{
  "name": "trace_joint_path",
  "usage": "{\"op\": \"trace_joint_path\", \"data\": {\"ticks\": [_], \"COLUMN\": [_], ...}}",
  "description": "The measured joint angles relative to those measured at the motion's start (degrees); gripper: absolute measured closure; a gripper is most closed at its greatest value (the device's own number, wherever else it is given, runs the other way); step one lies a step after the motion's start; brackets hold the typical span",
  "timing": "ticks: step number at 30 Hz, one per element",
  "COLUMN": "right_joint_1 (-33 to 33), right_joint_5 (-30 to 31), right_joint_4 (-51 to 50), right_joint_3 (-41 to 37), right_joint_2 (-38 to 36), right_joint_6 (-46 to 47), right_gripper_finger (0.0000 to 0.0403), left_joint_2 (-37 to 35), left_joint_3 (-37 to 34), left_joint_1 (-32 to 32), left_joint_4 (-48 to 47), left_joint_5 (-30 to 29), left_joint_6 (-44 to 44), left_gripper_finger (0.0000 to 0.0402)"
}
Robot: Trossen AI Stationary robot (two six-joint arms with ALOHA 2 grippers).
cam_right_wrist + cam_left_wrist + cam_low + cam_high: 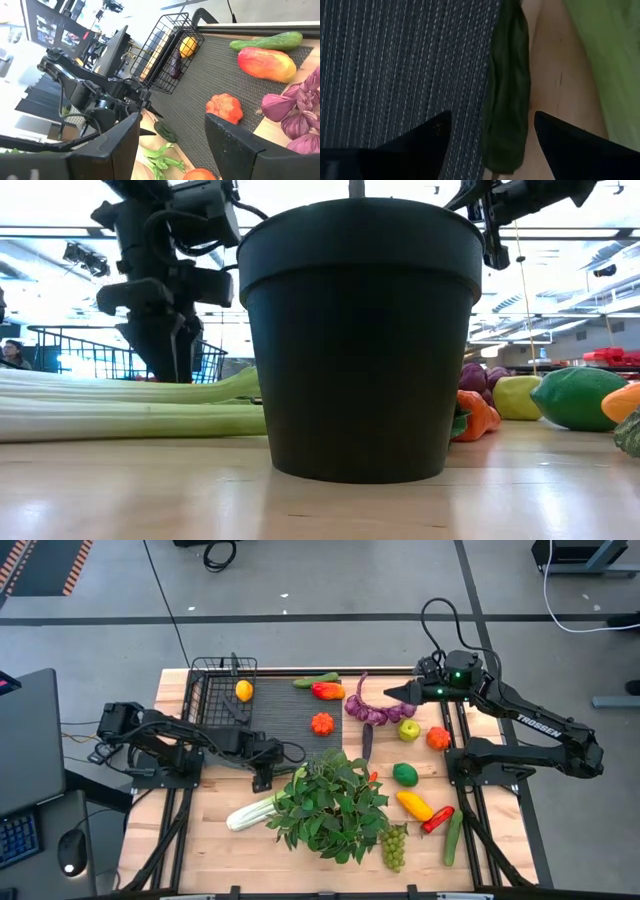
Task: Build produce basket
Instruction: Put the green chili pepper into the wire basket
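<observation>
The black wire basket (pixel 212 690) stands at the table's far left and holds a yellow lemon (pixel 243 691). My left gripper (pixel 270 772) points down, open, at the near edge of the dark mat (pixel 295 715). Its fingers stand on either side of a small dark green vegetable (pixel 507 100) that lies half on the mat's edge and half on the wood. My right gripper (pixel 388 695) hangs open and empty, high above the purple bulb string (pixel 372 710). More produce lies about: an orange (pixel 321 724), a red-and-yellow pepper (pixel 327 691), celery (pixel 250 812) and grapes (pixel 394 846).
A big leafy plant (pixel 330 802) in a black pot (pixel 360 330) stands near the table's front, close beside my left gripper. More produce lies at the right: a lime (pixel 404 774), a cucumber (pixel 453 838) and a yellow pepper (pixel 415 805). The basket also holds a dark piece (pixel 175 65).
</observation>
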Motion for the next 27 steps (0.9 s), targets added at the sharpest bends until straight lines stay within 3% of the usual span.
{"op": "trace_joint_path", "data": {"ticks": [5, 9, 19, 27], "right_joint_1": [0.0, 0.0, 2.2, 3.7], "right_joint_5": [0.1, 0.1, 2.6, 3.0], "right_joint_4": [0.0, 0.0, 0.1, 0.1], "right_joint_3": [0.0, 0.0, 0.0, 0.0], "right_joint_2": [0.1, 0.2, 0.3, 0.3], "right_joint_6": [1.5, 3.3, 3.8, 3.8], "right_gripper_finger": [0.0173, 0.0173, 0.0173, 0.0173], "left_joint_2": [0.2, 0.2, 0.2, 0.1], "left_joint_3": [-1.6, -2.9, -7.1, -3.7], "left_joint_1": [-0.2, -1.1, -1.2, -2.0], "left_joint_4": [4.0, 5.0, 8.6, 8.1], "left_joint_5": [-0.5, -6.0, -6.0, -7.6], "left_joint_6": [2.2, 2.6, 0.9, 7.6], "left_gripper_finger": [0.0111, 0.0111, 0.0111, 0.0111]}}
